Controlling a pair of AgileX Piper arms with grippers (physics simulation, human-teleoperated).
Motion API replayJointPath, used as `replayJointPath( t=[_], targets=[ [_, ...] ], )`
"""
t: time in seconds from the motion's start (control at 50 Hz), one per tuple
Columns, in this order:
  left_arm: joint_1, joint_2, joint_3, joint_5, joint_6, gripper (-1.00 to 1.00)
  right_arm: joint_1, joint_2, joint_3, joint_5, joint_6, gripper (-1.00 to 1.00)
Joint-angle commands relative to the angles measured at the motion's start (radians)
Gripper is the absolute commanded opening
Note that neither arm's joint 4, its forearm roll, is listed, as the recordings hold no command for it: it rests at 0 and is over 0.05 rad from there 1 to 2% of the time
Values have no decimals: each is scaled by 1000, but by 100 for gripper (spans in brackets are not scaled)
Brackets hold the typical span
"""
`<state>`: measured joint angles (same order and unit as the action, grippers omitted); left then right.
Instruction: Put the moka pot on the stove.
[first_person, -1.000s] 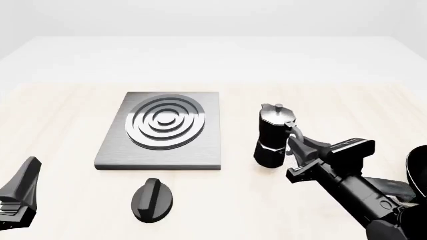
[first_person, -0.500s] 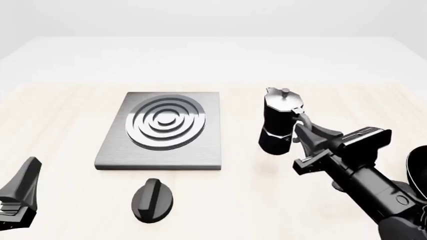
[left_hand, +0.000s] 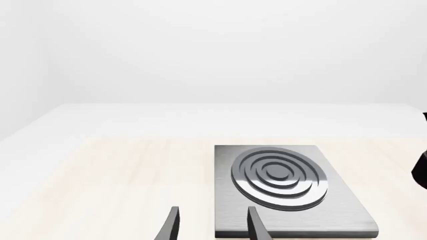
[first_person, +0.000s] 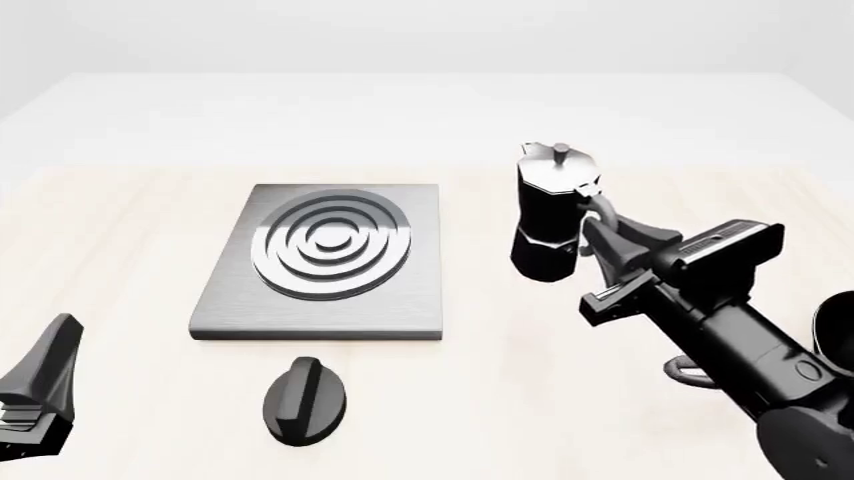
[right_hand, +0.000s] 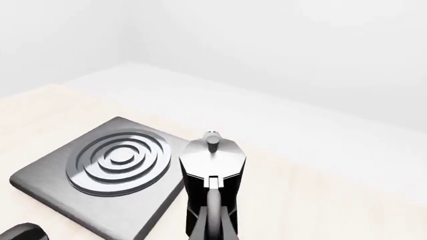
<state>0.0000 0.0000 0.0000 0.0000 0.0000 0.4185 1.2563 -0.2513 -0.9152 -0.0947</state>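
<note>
Held clear of the table in the right half of the front view: the moka pot, upright or nearly so, lifted at the handle by the right gripper, fingers clamped on that handle from the lower right. Just right of the stove in that view, pot and slab apart, a strip of bare wood between them. Centre-left of the front frame: stove flat on the table, concentric rings bare, nothing on top. Below the stove's near edge, in the lower centre-left: 1 black oval knob, lying on the wood, apart from the slab. Far lower left corner: left gripper, low and well away from pot and stove; in the left wrist view, 2 fingers spread apart with nothing between them, the stove just ahead. At the right edge of the front frame, a dark rounded shape, cut off, not identifiable. From the right wrist view, pot hanging beside the stove, lid knob up. Open wood all along the left side and behind the stove; pale table edge across the upper part of the frame.
</note>
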Motion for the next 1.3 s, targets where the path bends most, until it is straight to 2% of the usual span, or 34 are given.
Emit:
replayJointPath(
  t=[0.02,0.68,1.3],
  targets=[
    [0,0,0,0,0,100,16,-23,-53,41,-12,-100],
    [0,0,0,0,0,100,67,75,-217,53,-2,-100],
    [0,0,0,0,0,100,109,210,-334,5,25,-100]
  ],
)
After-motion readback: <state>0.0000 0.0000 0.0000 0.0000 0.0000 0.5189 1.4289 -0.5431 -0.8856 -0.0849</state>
